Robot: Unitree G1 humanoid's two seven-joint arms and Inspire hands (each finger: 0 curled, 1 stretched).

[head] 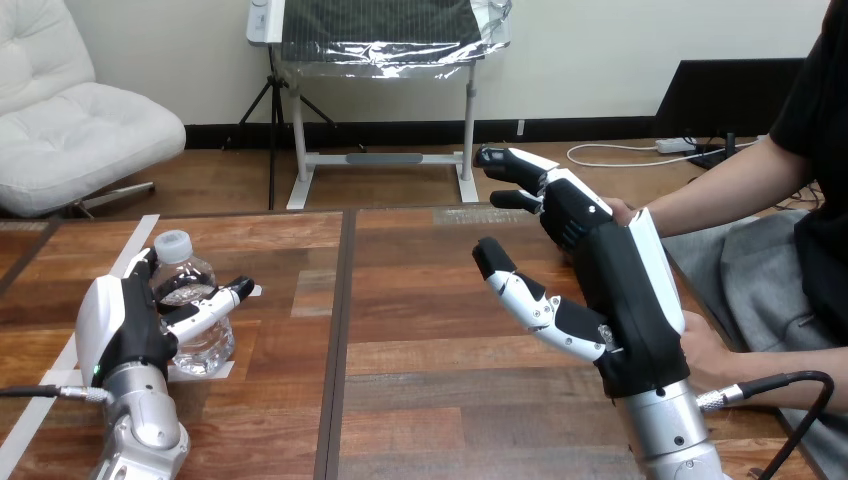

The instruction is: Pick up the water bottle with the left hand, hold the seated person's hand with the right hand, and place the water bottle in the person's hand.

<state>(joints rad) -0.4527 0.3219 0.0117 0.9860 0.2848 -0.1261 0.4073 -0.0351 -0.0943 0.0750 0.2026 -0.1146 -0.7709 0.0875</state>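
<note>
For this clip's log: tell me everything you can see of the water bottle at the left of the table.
The water bottle is small, of clear plastic, with a pale screw cap on top; how full it is cannot be told. It stands upright near the left of the wooden table, with its base on the surface. The left robot hand is open round it, thumb across the front and fingers at the far side. Nothing holds it.

The left hand (125, 335) and the right hand (625, 300) are black with white shells on the backs and black-and-white jointed fingers (215, 303), each on a round silver forearm (668, 432).
</note>
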